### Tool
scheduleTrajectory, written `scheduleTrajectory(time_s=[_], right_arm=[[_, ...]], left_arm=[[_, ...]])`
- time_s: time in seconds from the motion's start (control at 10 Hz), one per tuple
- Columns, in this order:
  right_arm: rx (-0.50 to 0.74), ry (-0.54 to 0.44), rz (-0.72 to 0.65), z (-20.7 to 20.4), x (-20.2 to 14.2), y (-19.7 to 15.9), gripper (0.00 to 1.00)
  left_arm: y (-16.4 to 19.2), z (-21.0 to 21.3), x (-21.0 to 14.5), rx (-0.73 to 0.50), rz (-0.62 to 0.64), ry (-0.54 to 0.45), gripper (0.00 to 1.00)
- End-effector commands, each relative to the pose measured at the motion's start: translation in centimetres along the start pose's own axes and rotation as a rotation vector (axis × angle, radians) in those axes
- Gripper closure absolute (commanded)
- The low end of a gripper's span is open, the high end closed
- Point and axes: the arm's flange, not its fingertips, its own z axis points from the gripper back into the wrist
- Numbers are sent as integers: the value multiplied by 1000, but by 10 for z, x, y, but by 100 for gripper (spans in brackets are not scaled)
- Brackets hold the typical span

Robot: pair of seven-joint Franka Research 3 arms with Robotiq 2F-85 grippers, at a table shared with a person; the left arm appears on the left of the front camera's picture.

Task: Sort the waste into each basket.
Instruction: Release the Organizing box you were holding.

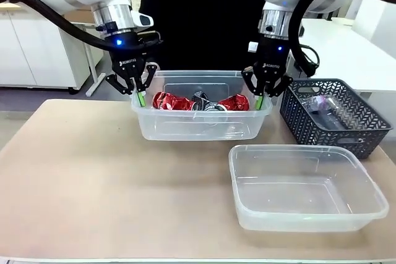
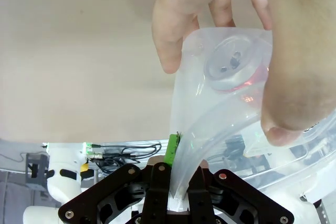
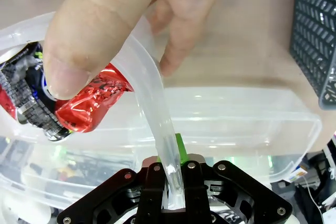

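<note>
A clear tub (image 1: 185,127) at the table's far middle holds several crushed red-and-silver cans (image 1: 174,101). My left gripper (image 1: 141,97) is shut on the tub's left rim, and my right gripper (image 1: 258,99) is shut on its right rim. In the left wrist view the left gripper (image 2: 176,182) pinches the thin rim (image 2: 184,161), a person's hand (image 2: 178,19) grips the tub just beyond, and a can (image 2: 233,66) shows through the wall. In the right wrist view the right gripper (image 3: 170,182) clamps the rim (image 3: 149,98), with a thumb (image 3: 100,24) pressed on it over a red can (image 3: 89,109).
A second clear tub (image 1: 297,149) stands empty at the front right. A dark lattice basket (image 1: 365,129) at the far right, also seen as a dark basket (image 3: 315,30) in the right wrist view, holds clear plastic bottles (image 1: 323,104). The tabletop's left half is bare.
</note>
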Motion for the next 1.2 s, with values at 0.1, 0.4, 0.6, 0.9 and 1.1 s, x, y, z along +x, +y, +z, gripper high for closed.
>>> scheduleTrajectory(time_s=[0.1,0.4,0.6,0.9,1.1], right_arm=[[-2,-7,3,2,-1,2,95],[139,-117,28,30,-21,-22,38],[212,-218,26,47,-47,-42,0],[290,-343,0,70,-73,-75,5],[348,-366,-10,68,-82,-94,0]], left_arm=[[-1,9,-3,-21,2,-20,96],[-4,4,-4,22,-19,0,39],[-4,13,-22,41,-27,-56,0],[2,33,-69,24,-39,-217,5],[5,29,-90,18,-71,-257,0]])
